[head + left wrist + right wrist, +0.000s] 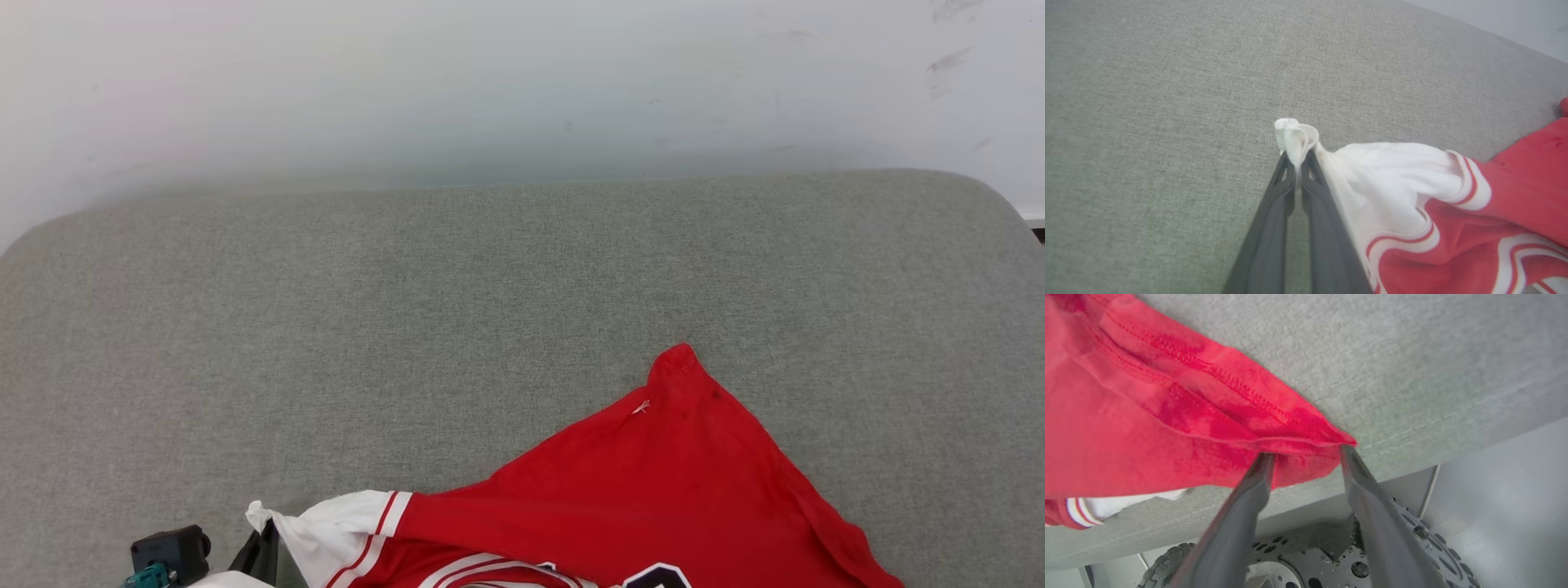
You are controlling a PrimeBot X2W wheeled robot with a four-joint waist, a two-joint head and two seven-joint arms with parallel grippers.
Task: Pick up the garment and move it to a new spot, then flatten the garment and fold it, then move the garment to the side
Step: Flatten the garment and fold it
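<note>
Left wrist view first: my left claw is clenched on the very tip of the white sleeve, with a small tuft of cloth poking up past the fingertips at frame centre. From there the garment runs off to the lower right of that frame, white giving way to striped trim and then red.

In the right wrist view my right claw has its jaws spread and grips nothing. The red hem lies right at the fingertips, at the front edge of the grey cushion. Below that edge, at the bottom left of the frame, I can see a knobbly wheel.

In the head view the garment sits bunched at bottom centre to bottom right, cut off by the lower edge, with bare cushion above it.

My worries:
- **Thin pinch on the sleeve.** If I pull the sleeve out to flatten it, the tuft may slip free.
- **Right side unheld near the edge.** A tug from the left could drag the cloth into a heap, or its own weight could slide it over the edge toward the wheel.
- **Closing the right claw here.** It might catch only one layer of hem.
</note>
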